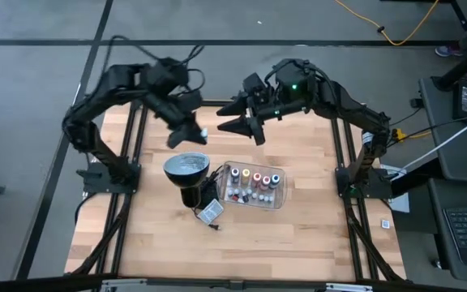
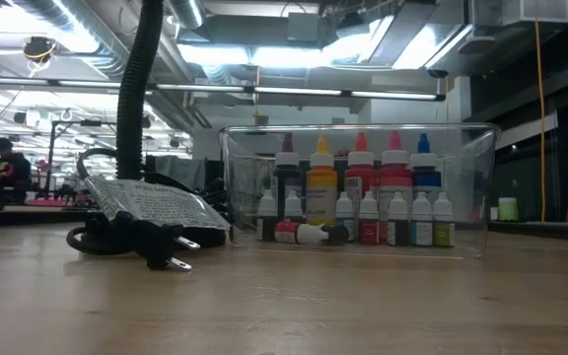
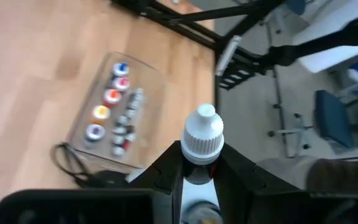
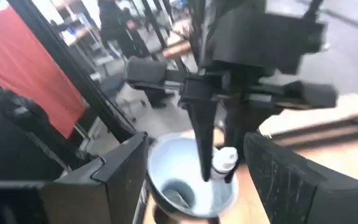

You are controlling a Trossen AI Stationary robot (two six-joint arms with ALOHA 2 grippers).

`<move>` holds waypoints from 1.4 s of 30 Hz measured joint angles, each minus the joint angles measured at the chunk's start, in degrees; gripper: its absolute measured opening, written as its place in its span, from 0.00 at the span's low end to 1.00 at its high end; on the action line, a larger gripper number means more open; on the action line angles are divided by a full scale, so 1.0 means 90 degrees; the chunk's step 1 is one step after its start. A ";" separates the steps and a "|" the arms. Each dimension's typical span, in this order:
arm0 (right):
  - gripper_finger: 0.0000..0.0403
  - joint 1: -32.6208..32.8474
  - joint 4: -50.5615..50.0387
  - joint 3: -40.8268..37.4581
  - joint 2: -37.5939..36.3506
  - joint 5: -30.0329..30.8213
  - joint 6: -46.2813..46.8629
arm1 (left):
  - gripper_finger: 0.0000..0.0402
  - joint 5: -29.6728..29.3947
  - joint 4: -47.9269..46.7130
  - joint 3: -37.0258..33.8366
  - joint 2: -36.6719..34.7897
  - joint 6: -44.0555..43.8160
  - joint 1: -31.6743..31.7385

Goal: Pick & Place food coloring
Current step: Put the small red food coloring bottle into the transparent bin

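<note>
In the low view a flat two-prong plug [image 2: 171, 258] and its coiled black cord are lying nearest on the bench [image 2: 284, 306], beside a clear-wrapped tag whose print is too small to read. Just behind, the clear plastic tray [image 2: 466, 187] is holding most of the food coloring [image 2: 321, 182]: taller bottles with dark, yellow, red, pink and blue tips standing at the back, short white-capped ones in front, and one lying on its side; no label on them can be read. From above, the tray [image 1: 280, 199] is sitting near the middle of the bench, just beside the black lamp [image 1: 186, 168] with its round silvery head facing up. Farther back, the left gripper [image 1: 191, 135] is hanging above the bench over the lamp, its arm folded and reaching inward, and its fingers are clamping one white-capped bottle [image 3: 202, 138] upright by the dark body below the cap. Facing it across a small gap, the right gripper [image 1: 235, 118] is hovering over the far part of the bench, arm bent at the elbow, fingers spread wide and holding nothing.
</note>
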 joint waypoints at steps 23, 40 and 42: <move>0.66 -0.1213 -0.2581 -0.0262 0.0238 -0.0402 -0.1507 | 0.16 -0.1024 0.0091 -0.0001 0.1305 0.2286 0.0524; 0.62 -0.1188 -0.1606 -0.1091 0.0281 -0.0599 -0.1458 | 0.16 -0.1245 0.0151 -0.0001 0.1302 0.2489 0.0544; 0.58 -0.1182 -0.1579 -0.1096 0.0287 -0.0601 -0.1475 | 0.16 -0.1247 0.0151 -0.0001 0.1302 0.2487 0.0544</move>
